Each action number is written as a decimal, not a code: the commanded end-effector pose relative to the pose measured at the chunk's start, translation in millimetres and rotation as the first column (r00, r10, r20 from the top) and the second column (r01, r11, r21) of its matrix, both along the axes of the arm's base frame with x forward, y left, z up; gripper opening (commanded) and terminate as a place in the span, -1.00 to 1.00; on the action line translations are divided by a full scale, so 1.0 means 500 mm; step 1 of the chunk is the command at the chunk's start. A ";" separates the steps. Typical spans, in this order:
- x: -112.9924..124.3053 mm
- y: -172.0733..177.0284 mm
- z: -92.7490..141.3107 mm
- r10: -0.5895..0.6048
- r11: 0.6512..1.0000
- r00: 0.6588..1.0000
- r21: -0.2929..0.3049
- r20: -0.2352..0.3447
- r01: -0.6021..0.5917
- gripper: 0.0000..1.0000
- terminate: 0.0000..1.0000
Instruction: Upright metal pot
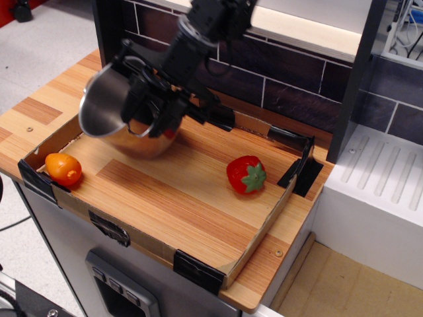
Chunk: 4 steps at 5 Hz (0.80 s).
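The shiny metal pot [115, 112] is at the back left of the wooden tray, tilted, with its open mouth facing up and to the left. Its base rests on or hangs just above the tray floor; I cannot tell which. My black gripper [153, 109] comes down from the upper right and is shut on the pot's handle. The fingertips are partly hidden by the pot.
An orange toy fruit [63, 169] lies in the front left corner of the tray [198, 261]. A red toy strawberry [246, 175] lies to the right of centre. A dark tiled wall stands behind. A white dish rack [380, 178] is at the right.
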State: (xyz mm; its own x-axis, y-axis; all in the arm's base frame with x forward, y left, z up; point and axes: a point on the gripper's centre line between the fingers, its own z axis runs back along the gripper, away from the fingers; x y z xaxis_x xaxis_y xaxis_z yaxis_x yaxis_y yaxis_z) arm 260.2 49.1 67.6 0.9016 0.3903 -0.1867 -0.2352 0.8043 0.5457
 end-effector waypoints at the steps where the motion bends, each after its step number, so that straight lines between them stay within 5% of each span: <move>1: 0.016 -0.016 -0.002 -0.001 1.000 1.000 0.001 -0.006 0.001 -1.00 -1.00; 2: 0.023 -0.019 0.004 -0.036 0.999 0.999 0.001 -0.010 0.036 1.00 -1.00; 3: 0.034 -0.018 0.021 -0.061 0.992 0.994 -0.106 0.092 0.070 1.00 -1.00; 4: 0.045 -0.011 0.037 -0.070 0.987 0.980 -0.133 0.185 0.096 1.00 -1.00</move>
State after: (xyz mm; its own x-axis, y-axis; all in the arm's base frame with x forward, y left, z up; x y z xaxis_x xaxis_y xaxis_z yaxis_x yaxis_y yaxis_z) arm 282.7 45.3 72.9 0.9478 0.2973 -0.1149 -0.2320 0.8907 0.3909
